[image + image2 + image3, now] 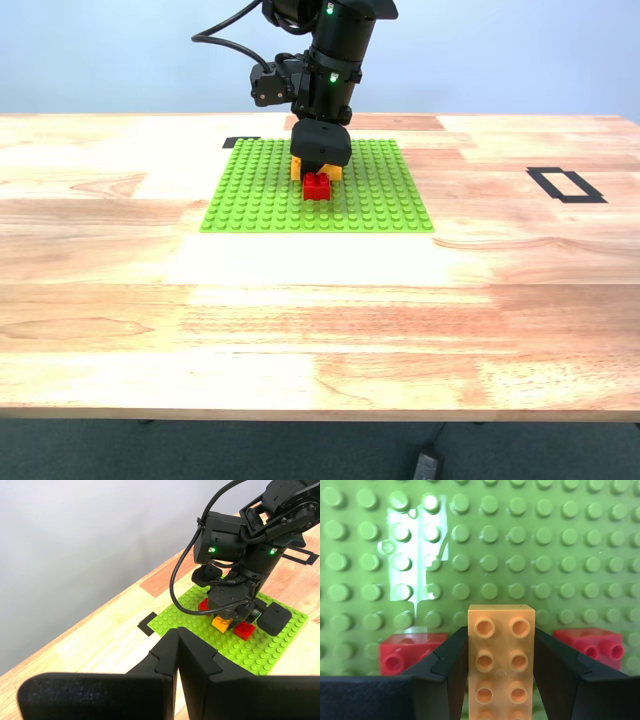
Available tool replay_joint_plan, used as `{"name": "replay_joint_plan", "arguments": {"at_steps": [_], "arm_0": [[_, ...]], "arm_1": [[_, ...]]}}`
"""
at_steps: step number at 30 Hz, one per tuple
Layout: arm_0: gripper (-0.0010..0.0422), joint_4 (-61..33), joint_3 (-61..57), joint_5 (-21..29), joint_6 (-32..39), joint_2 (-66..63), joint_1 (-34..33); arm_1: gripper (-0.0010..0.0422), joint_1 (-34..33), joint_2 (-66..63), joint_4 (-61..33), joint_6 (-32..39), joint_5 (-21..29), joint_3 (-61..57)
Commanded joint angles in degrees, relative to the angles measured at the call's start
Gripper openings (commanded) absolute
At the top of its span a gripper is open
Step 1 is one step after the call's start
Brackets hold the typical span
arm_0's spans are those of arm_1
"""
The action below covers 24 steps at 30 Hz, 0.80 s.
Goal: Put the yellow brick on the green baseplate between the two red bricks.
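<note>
My second gripper [501,636] is shut on the yellow brick [501,655] and holds it low over the green baseplate [545,555]. One red brick [402,655] and the other red brick [592,645] stand on either side of it. I cannot tell whether the yellow brick rests on the studs. In the exterior view the second gripper [318,170] stands over the middle of the baseplate [250,195]. The yellow brick [333,172] shows behind one red brick [317,186]; the other is hidden. My first gripper [177,650] is shut and empty, well away from the plate [260,655].
A black tape rectangle [566,185] lies on the wooden table at the exterior view's right. A small black tape mark [241,142] sits by the plate's far corner on the exterior view's left. The second arm's black cables [180,580] loop above the plate.
</note>
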Motion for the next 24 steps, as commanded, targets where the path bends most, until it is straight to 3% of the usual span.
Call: {"name": "replay_joint_plan", "arguments": {"at_steps": [1, 24], "arm_0": [[0.0000, -0.02, 0.00, 0.04, 0.00, 0.02, 0.02], [0.0000, -0.28, 0.00, 0.22, 0.00, 0.00, 0.02]], "arm_1": [[0.0069, -0.02, 0.17, 0.13, 0.00, 0.00, 0.00], [0.0175, -0.26, -0.39, 1.53, 1.14, 0.98, -0.42]]}}
